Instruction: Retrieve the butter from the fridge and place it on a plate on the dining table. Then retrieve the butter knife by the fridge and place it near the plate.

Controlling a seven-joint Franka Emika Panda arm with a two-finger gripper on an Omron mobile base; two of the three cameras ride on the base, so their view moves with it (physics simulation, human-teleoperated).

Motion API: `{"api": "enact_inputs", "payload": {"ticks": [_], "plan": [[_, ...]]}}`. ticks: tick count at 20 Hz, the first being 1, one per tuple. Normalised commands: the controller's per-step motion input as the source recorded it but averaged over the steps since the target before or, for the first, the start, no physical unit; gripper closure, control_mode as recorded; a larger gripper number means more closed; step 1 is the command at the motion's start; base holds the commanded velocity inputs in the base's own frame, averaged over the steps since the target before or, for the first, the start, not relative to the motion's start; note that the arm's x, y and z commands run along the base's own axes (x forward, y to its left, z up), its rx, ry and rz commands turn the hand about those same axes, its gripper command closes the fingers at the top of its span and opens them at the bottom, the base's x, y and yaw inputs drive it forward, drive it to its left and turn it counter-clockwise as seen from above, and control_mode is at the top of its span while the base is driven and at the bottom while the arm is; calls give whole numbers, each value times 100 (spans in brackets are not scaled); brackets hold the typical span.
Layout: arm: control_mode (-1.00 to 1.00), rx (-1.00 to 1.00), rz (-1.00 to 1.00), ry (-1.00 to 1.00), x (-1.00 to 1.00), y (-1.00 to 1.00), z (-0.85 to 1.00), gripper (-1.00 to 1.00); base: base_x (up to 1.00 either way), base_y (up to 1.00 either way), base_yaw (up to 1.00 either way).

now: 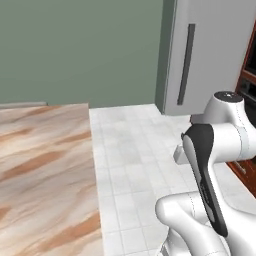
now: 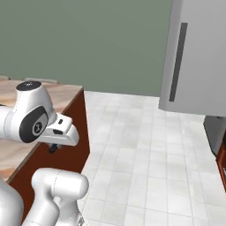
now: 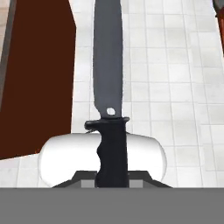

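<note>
My pincer (image 3: 111,181) is clamped on the black handle of the butter knife (image 3: 109,109), whose grey blade points out over the white tiled floor (image 3: 175,87). The worktop (image 1: 45,170) lies beside the knife, and the closed fridge (image 1: 210,50) stands beyond across the floor.

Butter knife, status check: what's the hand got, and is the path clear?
Hand shut on butter knife, gripping the handle, blade pointing ahead over the floor tiles. Dining table to the left, fridge door closed. Nothing in the way.
</note>
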Motion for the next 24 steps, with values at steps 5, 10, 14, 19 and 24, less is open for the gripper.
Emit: {"api": "enact_inputs", "payload": {"ticks": [5, 10, 14, 19, 24], "plan": [[100, 0, 0, 0, 0, 0, 0, 100, 100, -4, 0], [100, 0, 0, 0, 0, 0, 0, 100, 100, 0, 0], [100, 0, 0, 0, 0, 0, 0, 100, 100, 0, 0], [100, 0, 0, 0, 0, 0, 0, 100, 100, 0, -2], [100, 0, 0, 0, 0, 0, 0, 100, 100, 0, 0]]}}
